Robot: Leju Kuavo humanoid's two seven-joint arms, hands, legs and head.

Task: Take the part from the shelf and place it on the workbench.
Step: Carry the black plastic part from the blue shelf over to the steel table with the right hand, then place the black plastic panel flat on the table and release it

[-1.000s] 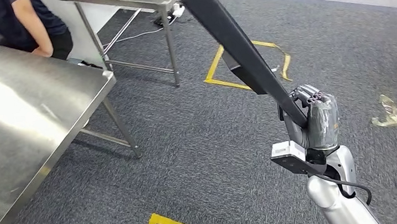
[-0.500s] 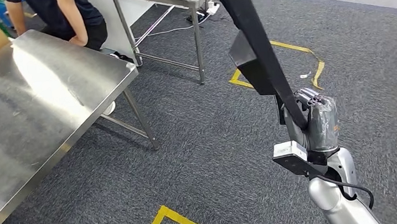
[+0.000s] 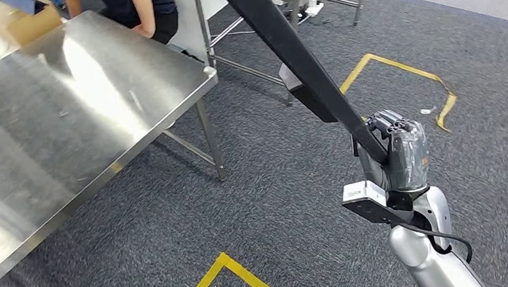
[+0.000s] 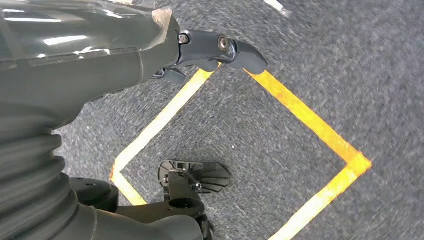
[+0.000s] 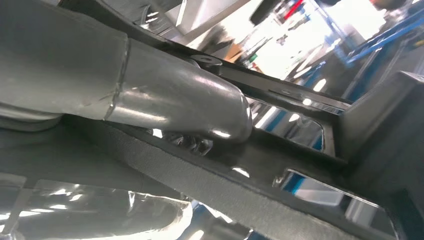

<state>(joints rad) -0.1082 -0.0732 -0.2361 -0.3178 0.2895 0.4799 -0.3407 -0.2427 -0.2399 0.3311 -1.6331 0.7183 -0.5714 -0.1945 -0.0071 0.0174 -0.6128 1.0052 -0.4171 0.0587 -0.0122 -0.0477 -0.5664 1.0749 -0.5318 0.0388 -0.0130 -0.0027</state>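
Silver right arm (image 3: 428, 264) with rounded metal links, black cable looping beside it, white-and-black camera box at the wrist, right hand (image 3: 398, 150) grey under glossy clear wrap, dark fingers, left hand (image 4: 150, 50) grey with ribbed cover, visible screws

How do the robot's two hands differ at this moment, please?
The right hand grips the long black part and is raised; the left hand holds nothing and hangs over the carpet with its yellow tape. Both have dark fingers and grey covers.
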